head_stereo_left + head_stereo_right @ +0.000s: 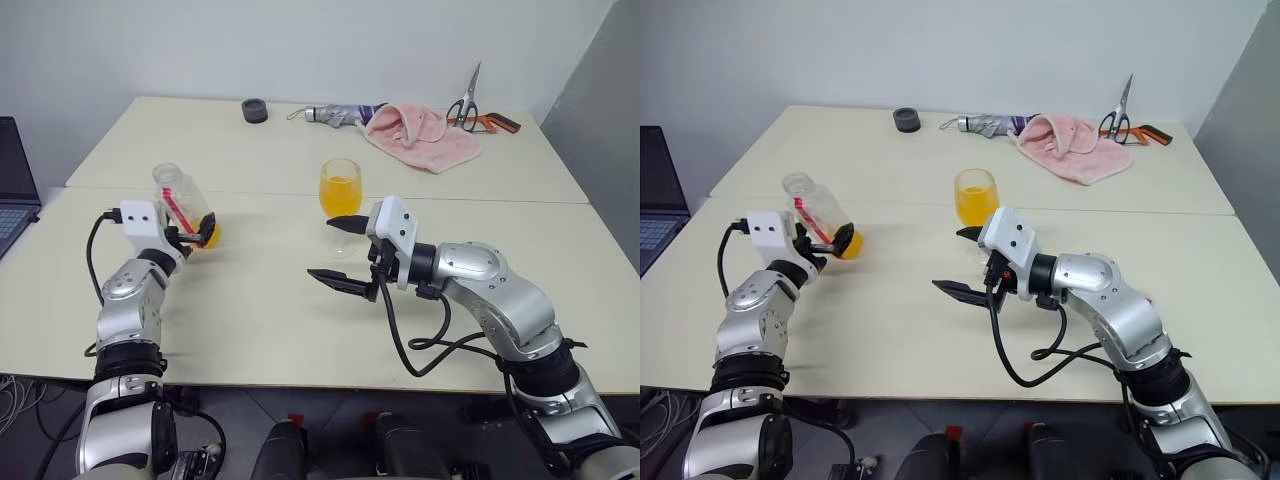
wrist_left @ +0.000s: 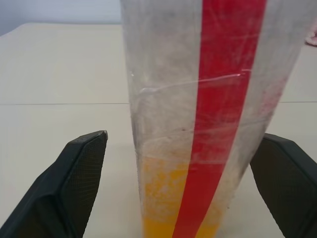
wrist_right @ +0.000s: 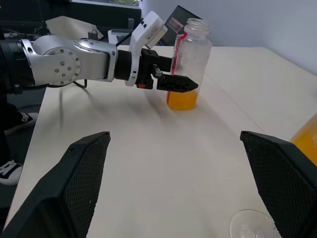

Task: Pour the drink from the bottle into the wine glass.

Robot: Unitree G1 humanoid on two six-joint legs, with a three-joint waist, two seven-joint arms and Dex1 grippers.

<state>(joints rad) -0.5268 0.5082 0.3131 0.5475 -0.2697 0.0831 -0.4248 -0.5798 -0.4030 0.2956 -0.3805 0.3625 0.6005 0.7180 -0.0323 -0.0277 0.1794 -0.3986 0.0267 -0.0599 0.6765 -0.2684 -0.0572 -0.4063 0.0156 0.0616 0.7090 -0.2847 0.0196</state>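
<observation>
A small square-sided clear plastic bottle with a red vertical label stripe [image 1: 185, 212] stands on the pale counter [image 1: 250, 320] at the robot's left, uncapped and leaning a little, with a shallow layer of translucent orange-yellow drink [image 3: 181, 100] left in its bottom. The left hand [image 1: 192, 238] sits around the bottle's lower part with its two black fingers [image 2: 74, 183] spread wide; in the left wrist view each finger stands clear of the bottle's sides, so nothing is gripped. Near the middle of the counter stands the clear stemmed wine glass [image 1: 340, 190], its bowl about half full of the same orange drink. The right hand [image 1: 338, 252] hovers just in front of the glass, fingers wide apart and empty.
</observation>
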